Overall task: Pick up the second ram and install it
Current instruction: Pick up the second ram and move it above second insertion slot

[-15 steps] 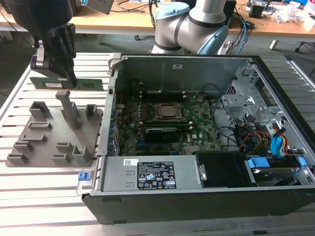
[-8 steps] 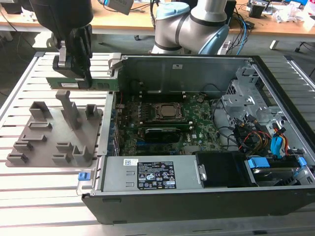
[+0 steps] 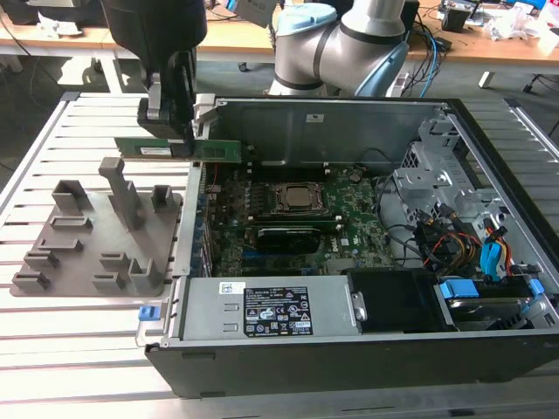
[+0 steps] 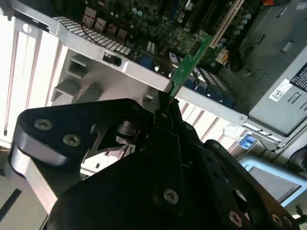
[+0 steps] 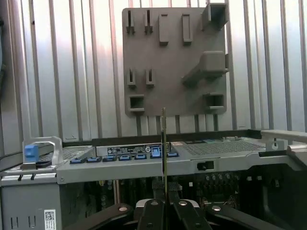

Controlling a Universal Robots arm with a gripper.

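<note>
Above the computer case's (image 3: 332, 105) wall on the exterior view's left, your gripper (image 3: 172, 131) is clamping the second ram (image 3: 218, 150) by its upper edge. The stick is hanging level in the air, one end reaching over the case's open interior and the other pointing out over the slatted table (image 3: 52, 349), above the grey holder tray (image 3: 87, 253). In the first wrist view, you are seeing it edge-on, rising from between the closed fingers (image 5: 152, 211).

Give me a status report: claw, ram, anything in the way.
Claw shut on the second ram. Ram in the air over the computer case edge, not seated. No obstruction seen around it.
</note>
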